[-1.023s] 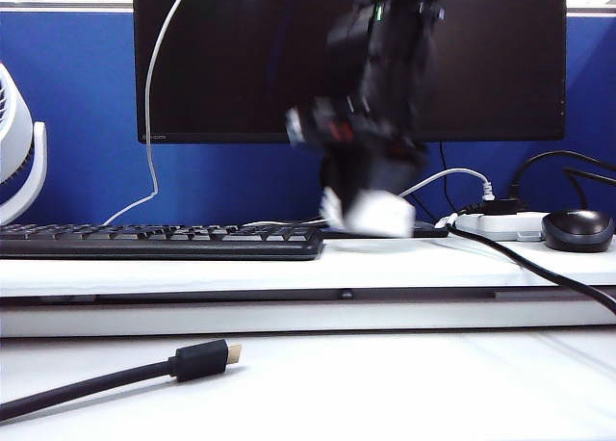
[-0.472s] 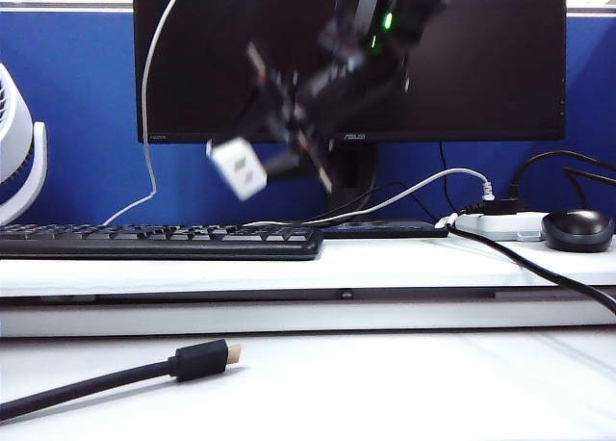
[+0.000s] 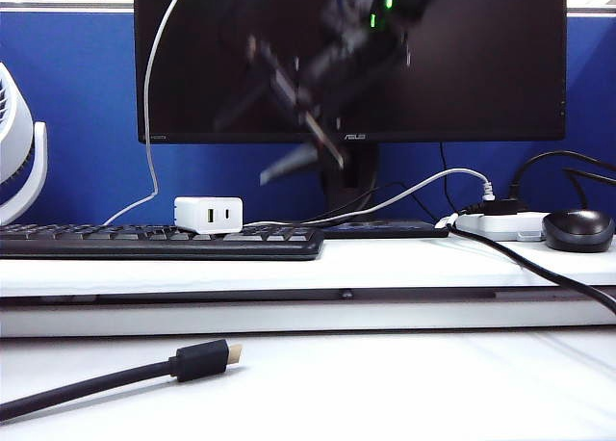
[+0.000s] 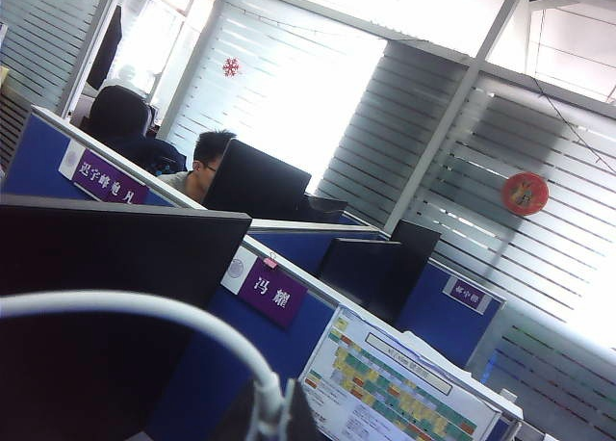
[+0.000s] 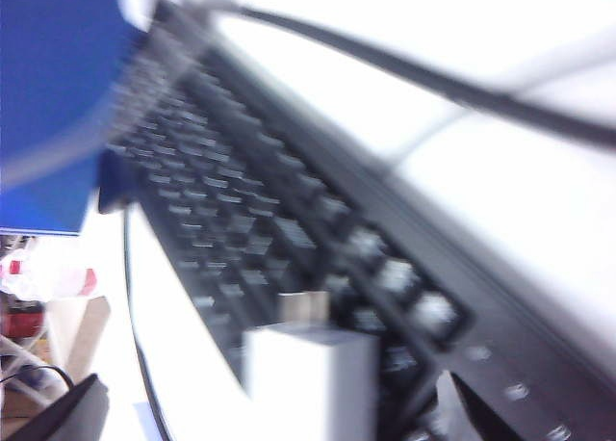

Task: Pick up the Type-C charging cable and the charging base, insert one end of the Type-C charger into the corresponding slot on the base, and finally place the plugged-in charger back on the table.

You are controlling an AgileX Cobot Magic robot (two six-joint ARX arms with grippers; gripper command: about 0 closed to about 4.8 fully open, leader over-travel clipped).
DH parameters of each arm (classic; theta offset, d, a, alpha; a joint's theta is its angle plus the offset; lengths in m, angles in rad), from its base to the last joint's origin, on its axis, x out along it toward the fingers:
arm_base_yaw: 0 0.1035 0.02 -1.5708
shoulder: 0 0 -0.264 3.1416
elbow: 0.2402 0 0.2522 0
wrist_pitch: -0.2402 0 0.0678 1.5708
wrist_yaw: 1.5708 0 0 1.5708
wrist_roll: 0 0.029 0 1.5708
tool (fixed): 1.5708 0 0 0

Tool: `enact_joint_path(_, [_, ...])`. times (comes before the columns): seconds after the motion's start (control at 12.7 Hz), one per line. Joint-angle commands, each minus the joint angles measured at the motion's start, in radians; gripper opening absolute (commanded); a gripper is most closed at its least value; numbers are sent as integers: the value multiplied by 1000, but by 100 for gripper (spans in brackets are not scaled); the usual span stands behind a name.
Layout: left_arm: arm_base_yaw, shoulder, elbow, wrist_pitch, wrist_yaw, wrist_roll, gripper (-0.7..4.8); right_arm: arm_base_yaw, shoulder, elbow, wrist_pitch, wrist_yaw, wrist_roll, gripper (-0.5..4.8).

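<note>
The charging base, a small white block with a green-lined port, lies on the black keyboard, with nothing holding it. My right gripper is a blur in front of the monitor, above and to the right of the base, jaws apart and empty. The right wrist view shows the base blurred over the keys. My left gripper is shut on the thin white Type-C charging cable, which arcs into its jaws. That cable hangs down past the monitor's left edge.
A monitor fills the back. On the shelf's right are a white power strip with plugs and a black mouse. A thick black cable with a gold-tipped plug lies on the lower table. A white fan stands at left.
The right gripper swung left and up with the charging base, then let it go. The base now lies on the keyboard. The left arm has not moved.
</note>
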Motion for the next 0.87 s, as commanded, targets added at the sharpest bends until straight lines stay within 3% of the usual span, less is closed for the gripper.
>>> enact_joint_path(0.08, [0, -5, 3, 8, 6, 4, -6, 99, -31, 74, -137, 162, -153, 479])
enact_joint_path(0.24, [0, -5, 3, 10, 2, 4, -6, 157, -31, 76, -174, 315, -206, 479])
enact_joint_path(0.39, [0, -5, 3, 14, 3, 4, -6, 283, -30, 76, -216, 684, -301, 479])
enact_joint_path(0.47, [0, -6, 3, 14, 5, 0, -6, 351, 24, 76, -264, 812, -320, 479])
enact_joint_path(0.63, [0, -6, 3, 14, 15, -1, -6, 362, 92, 76, -315, 879, -327, 459])
enact_joint_path(0.71, [0, -7, 3, 14, 21, -1, -6, 362, 96, 76, -331, 882, -329, 278])
enact_joint_path(0.79, [0, -9, 3, 13, 22, -1, -5, 361, 93, 76, -342, 882, -345, 145])
enact_joint_path(0.87, [0, -10, 3, 13, 22, 0, -6, 355, 84, 76, -362, 880, -373, 73])
